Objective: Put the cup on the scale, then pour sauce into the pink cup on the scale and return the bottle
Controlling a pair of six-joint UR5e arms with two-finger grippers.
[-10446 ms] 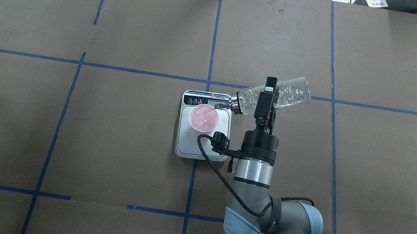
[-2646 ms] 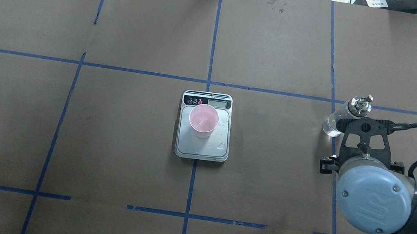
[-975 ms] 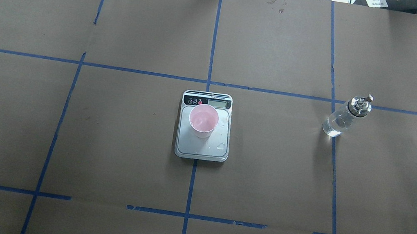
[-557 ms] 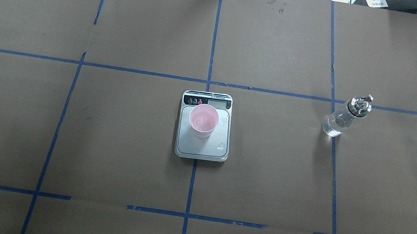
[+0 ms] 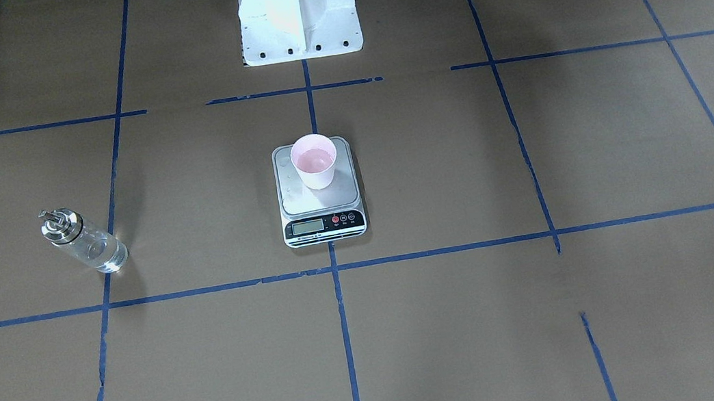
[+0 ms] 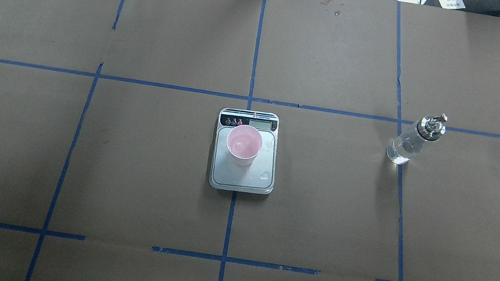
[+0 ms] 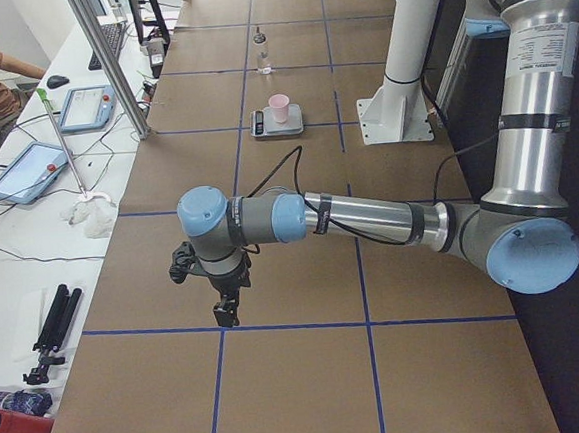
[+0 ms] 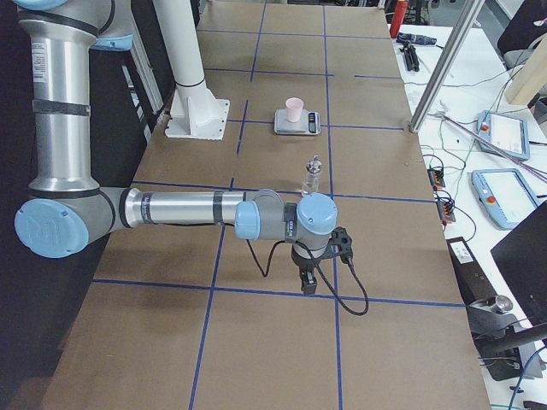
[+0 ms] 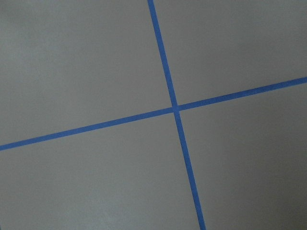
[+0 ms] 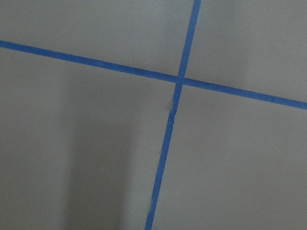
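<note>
The brown paper-covered table (image 6: 127, 167) fills each view, marked into large squares by blue tape lines (image 6: 257, 37). The left arm (image 7: 370, 215) stretches low over the table's end on the robot's left, and the right arm (image 8: 179, 209) does the same at the opposite end. Both are well apart from the task's things. The left gripper (image 7: 223, 317) and the right gripper (image 8: 308, 286) point down at bare paper and appear only in the side views, so I cannot tell how wide either claw stands. Each wrist camera sees only paper and 2 crossing tape lines. The robot's white pedestal (image 5: 297, 8) stands at the table's edge.

The scale (image 6: 229, 177) lies flat at the table's middle on a tape line, its display strip turned away from the robot. The bottle (image 6: 411, 140) stands upright on the robot's right, its base at a tape line, well apart from the scale and touched by nothing. The cup (image 6: 244, 145) stands upright on the scale's platform, inside its edges. Clear sauce (image 6: 398, 154) sits low in the bottle. A few droplets (image 6: 265, 176) lie on the platform beside the cup.
</note>
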